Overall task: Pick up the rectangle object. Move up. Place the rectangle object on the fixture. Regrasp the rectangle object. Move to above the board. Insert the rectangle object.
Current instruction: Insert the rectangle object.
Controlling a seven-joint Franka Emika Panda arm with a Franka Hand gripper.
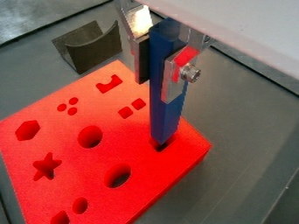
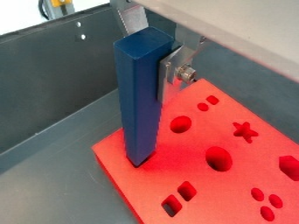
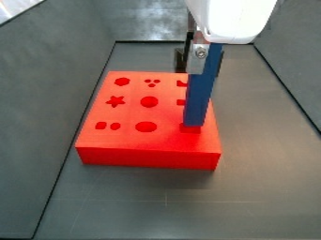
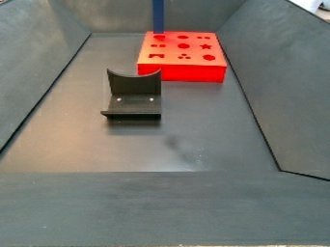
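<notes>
Rectangle object (image 1: 166, 83) was a slim matte blue bar w/ square edges, standing upright, lower end at a corner region of the board (image 3: 126, 131), in or on a hole there; can't tell how deep. Board was a thick bright red-orange slab, smooth top cut w/ star, hexagon, circles, ovals, squares. Fixture (image 4: 131, 95) was a dark grey block w/ curved notch, sitting on the dark matte floor partly in front of the board's corner in a side view, just past the board's edge in a wrist view (image 1: 91, 45). Gripper (image 1: 159, 54) hung vertical above the board, jaws closed narrow on the bar's upper part; silver finger plate (image 2: 179, 66) w/ a screw pressed flat on its side. White arm housing (image 3: 234, 19) sat directly over it.
</notes>
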